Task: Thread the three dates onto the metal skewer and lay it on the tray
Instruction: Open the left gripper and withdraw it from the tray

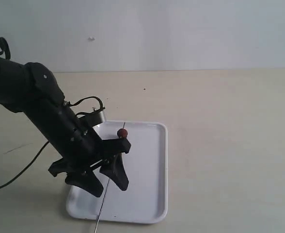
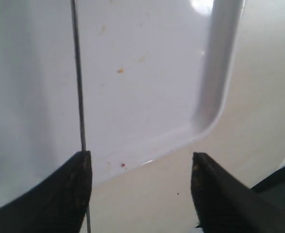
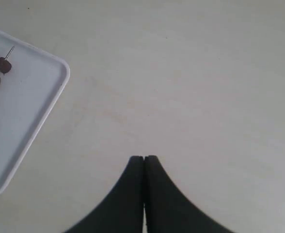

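While the thin grey metal skewer [image 2: 78, 73] lies along the flat white rectangular tray [image 1: 154, 170] with small dark reddish-brown wrinkled dates [image 3: 2, 65] threaded on it, the black left gripper [image 2: 140, 158] hangs over it, fingers spread wide, holding nothing. The black right gripper [image 3: 143, 158] is pressed closed above the pale tabletop [image 3: 205, 73].

Tray [image 2: 219, 77] looking like smooth white plastic, glossy, rim catching light, few tiny brown specks marking its floor. Skewer [image 2: 77, 73] showing as thin grey metal, dull sheen. Dates [image 3: 2, 65] appearing dark reddish-brown, matt, wrinkled. Left hand [image 2: 141, 162] looking matt black. Right hand [image 3: 143, 159] appearing smooth matt black. Worktop [image 1: 229, 145] showing pale beige, smooth, matt.
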Robot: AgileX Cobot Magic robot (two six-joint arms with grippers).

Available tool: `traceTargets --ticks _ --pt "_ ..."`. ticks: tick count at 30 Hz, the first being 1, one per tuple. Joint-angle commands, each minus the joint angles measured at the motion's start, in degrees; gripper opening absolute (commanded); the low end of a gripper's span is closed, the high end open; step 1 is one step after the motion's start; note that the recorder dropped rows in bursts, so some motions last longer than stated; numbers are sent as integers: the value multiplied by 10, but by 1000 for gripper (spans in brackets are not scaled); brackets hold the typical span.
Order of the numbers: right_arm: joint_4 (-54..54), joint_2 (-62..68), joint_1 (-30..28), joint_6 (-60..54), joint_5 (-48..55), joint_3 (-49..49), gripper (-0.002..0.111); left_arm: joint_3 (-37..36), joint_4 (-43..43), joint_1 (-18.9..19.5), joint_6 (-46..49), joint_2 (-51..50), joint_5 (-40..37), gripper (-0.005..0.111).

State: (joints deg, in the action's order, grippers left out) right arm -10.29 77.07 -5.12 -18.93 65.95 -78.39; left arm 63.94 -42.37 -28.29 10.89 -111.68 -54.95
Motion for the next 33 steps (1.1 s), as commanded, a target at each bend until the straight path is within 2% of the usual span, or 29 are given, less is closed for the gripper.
traceTargets --ticks 1,5,7,10,15,19,21,24,30,33 --pt "-1 -3 -2 -5 4 3 0 9 18 7 15 0 -14 59" --pt "-3 -3 -2 -5 -1 3 0 6 72 26 17 18 -38 59" --pt "-3 -5 -2 -5 -5 3 0 4 90 35 9 36 -35 54" --pt "-3 -9 -2 -5 -14 3 0 3 107 48 8 72 -17 39" --pt "-20 -32 -2 -5 -47 14 0 3 136 63 26 154 -9 3" --pt "-79 -87 -2 -5 -143 80 0 -5 193 66 36 222 18 0" --pt "-133 -121 -2 -22 -205 129 0 -27 196 66 36 261 77 0" --pt "-231 -188 -2 -71 -291 218 0 -84 180 66 36 336 211 0" --pt "-410 -318 -2 -203 -462 419 0 -249 150 44 37 492 482 0" --pt "-484 -373 -2 -282 -499 497 0 -315 142 33 37 565 549 0"
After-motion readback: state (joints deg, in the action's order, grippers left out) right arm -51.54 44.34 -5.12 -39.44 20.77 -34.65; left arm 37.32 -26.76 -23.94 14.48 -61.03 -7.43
